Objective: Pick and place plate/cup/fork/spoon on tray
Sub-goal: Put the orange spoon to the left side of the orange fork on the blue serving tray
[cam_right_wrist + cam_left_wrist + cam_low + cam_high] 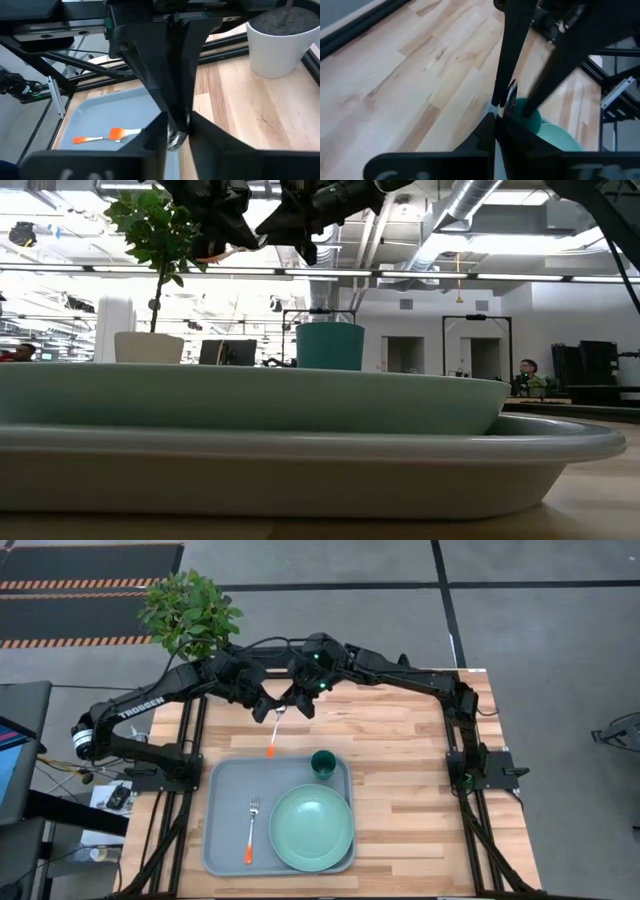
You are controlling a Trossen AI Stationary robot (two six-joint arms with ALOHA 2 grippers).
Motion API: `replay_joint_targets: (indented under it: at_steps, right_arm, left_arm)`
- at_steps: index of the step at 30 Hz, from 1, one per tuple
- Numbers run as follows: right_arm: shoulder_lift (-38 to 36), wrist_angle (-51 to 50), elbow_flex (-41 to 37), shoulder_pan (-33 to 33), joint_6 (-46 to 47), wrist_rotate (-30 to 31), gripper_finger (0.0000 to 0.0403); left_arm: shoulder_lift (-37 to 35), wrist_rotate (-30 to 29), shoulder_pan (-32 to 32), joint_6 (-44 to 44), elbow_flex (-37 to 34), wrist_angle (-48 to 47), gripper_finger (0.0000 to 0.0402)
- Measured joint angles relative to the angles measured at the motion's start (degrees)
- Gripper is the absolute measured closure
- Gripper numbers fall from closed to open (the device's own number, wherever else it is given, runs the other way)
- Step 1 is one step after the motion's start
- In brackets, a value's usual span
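The spoon (277, 727) hangs above the table's far middle, bowl up and orange handle tip (270, 751) down. My left gripper (266, 708) and my right gripper (298, 702) meet at its upper end, the left shut on it, the right opening. The tray (225, 780) lies at the near middle. On it lie the fork (251, 828), the mint plate (312, 828) and the teal cup (322, 763), the cup upright at the tray's far right corner. My left gripper pinches the spoon's upper end (511, 94) between its two fingertips (490, 131), slanting down from the table's left. The right arm's fingers crowd the spot, so the exact part cannot be told. The spoon hangs clear of the table. My right gripper has the spoon's bowl (175, 137) between its two fingers (159, 131), coming from the table's right. The handle runs away from the fingers to the orange tip (116, 133). The spoon is lifted clear, above the tray's far edge.
A potted plant (190, 612) in a white pot (280, 45) stands at the table's far left corner, close behind my left arm. Bare wood lies to the right of the tray (420, 800). A person (527, 370) shows far off in the room.
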Motion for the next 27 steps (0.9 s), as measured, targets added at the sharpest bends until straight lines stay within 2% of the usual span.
replay_joint_targets:
  at_steps: [9,15,22,27]
  right_arm:
    - [-2.5,-2.9,0.0,-3.9,0.1,-0.2,0.0184]
    - [-7.1,-13.7,0.0,-8.3,-3.1,0.0,0.0155]
    - [-11.5,-23.6,0.0,-11.2,-7.4,0.1,0.0161]
    - [-14.3,-31.0,0.0,-13.4,-11.1,0.1,0.0164]
  left_arm:
    - [-0.5,-1.7,0.0,-0.2,0.0,-3.9,0.0401]
    - [-6.9,-3.1,-2.8,-4.4,0.0,-12.6,0.0401]
    - [-18.9,-16.3,-16.6,-21.6,-0.7,-22.2,0.0401]
    - [-28.5,-22.1,-29.3,-40.3,-11.4,-18.3,0.0401]
